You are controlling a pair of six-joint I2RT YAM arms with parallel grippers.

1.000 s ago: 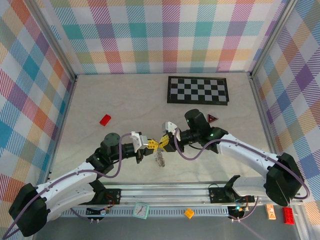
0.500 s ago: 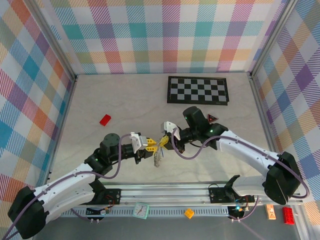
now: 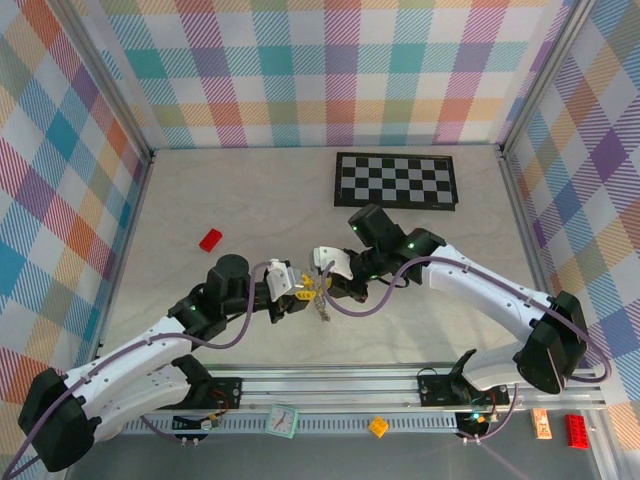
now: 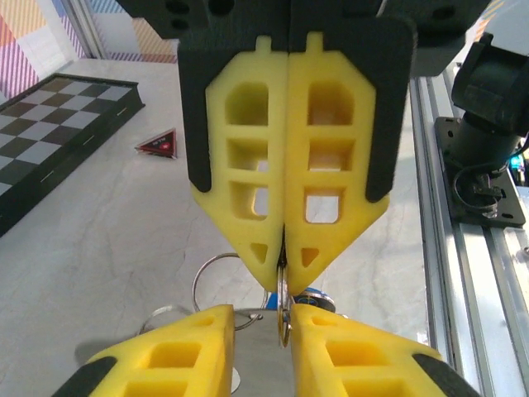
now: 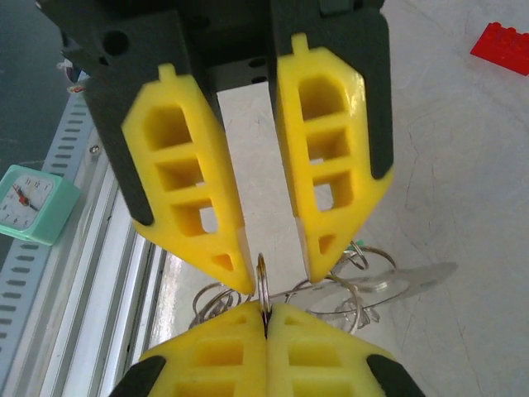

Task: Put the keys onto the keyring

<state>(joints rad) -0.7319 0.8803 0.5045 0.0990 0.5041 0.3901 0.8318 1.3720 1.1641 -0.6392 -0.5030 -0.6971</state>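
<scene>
Seen from above, a pale table (image 3: 200, 190) sits inside checked walls. At the far left lies a small red block (image 3: 210, 239), well apart from the arms. Near the middle, the left gripper (image 3: 300, 297) meets the right gripper (image 3: 325, 285) tip to tip above the table. The left gripper's yellow fingers (image 5: 186, 190) stand a little apart and clamp nothing. A thin wire loop of the keyring (image 5: 261, 279) sits edge-on in their gap. The right gripper's yellow fingers (image 4: 248, 165) are pressed fully together, pinching that same loop at its rim. The rest of the keyring, a bunch of silvery loops, hangs below the two tips. Behind the right gripper a black-and-white chequered board (image 3: 395, 180) lies flat, with a small red triangle (image 4: 159, 145) on the table near it. A little green clock (image 3: 283, 420) rests on the near rail.
</scene>
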